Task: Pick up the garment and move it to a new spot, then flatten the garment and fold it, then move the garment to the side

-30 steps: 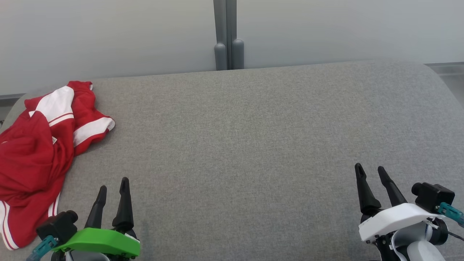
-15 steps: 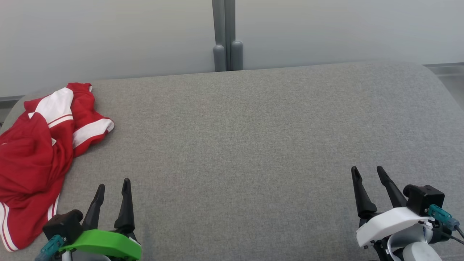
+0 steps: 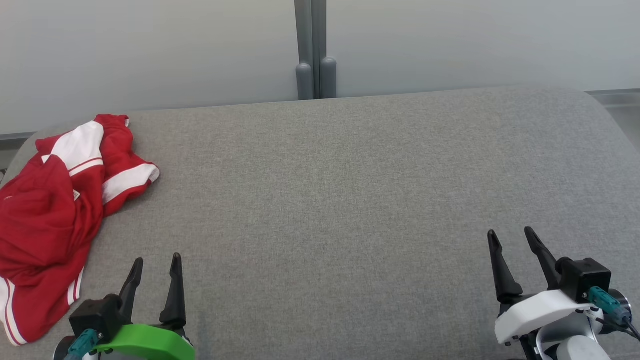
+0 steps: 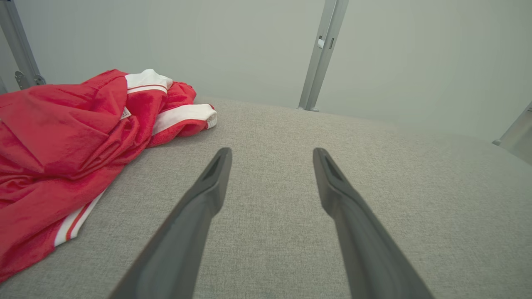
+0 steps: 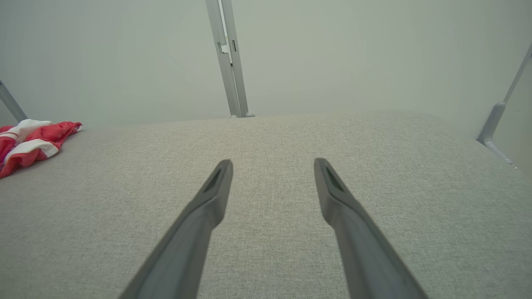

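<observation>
A crumpled red garment (image 3: pixel 45 225) with white bands lies bunched at the far left of the grey padded table (image 3: pixel 340 190). The left wrist view has the garment (image 4: pixel 62 141) to the left of its fingers, and the right wrist view catches the garment (image 5: pixel 29 143) at its left edge. My left gripper (image 3: pixel 155 260) stands open at the lower left, just right of the garment and apart from it. At the lower right my right gripper (image 3: pixel 511 234) is open too, far from the cloth. Both hold nothing.
A grey metal post (image 3: pixel 312 50) rises behind the table's far edge against a pale wall. The table's corners are rounded at the far left and far right. Bare grey fabric stretches between the two grippers.
Both grippers have sunk slightly toward the bottom of the head view, and their wrists have turned a little. The garment has not moved.
</observation>
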Tool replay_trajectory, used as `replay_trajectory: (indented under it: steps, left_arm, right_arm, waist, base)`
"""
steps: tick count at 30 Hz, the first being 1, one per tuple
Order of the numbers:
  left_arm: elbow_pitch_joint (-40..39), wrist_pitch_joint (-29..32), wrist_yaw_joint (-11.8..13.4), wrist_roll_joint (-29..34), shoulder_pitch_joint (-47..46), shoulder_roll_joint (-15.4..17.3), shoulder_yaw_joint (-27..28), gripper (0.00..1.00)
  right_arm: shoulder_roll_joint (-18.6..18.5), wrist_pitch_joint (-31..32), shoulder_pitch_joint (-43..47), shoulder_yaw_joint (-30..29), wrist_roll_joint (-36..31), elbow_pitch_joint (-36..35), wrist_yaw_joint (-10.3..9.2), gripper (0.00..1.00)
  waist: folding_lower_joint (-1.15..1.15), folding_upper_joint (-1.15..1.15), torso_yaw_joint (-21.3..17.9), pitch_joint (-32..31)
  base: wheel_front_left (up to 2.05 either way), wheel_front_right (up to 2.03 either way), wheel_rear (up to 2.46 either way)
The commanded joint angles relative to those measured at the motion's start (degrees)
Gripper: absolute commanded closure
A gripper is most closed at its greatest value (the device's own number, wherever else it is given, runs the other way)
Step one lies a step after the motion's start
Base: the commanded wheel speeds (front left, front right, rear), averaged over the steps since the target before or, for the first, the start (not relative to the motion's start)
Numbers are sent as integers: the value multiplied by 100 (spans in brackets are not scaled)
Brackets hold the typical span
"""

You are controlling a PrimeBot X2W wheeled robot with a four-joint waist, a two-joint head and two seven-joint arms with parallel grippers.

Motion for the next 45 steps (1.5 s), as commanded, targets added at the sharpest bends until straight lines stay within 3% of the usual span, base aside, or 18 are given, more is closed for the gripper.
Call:
replay_trajectory:
  steps: [1, 35, 45]
  left_arm:
    - [-18, -57, -24, 168, 54, 31, 31, 0]
    - [305, -425, -27, 1290, 99, 71, 110, 0]
    - [305, -410, -27, 1236, 123, 36, 128, 0]
  right_arm:
    - [34, -66, 61, -86, -127, -44, 1, 0]
    - [127, -437, 206, -381, -1327, 90, 1, 0]
    - [124, -424, 195, -366, -1279, 119, 1, 0]
  waist:
    - [0, 0, 0, -8]
    - [0, 0, -10, -25]
    - [0, 0, -45, -49]
  base:
    - [0, 0, 0]
    - [0, 0, 0]
    - [0, 0, 0]
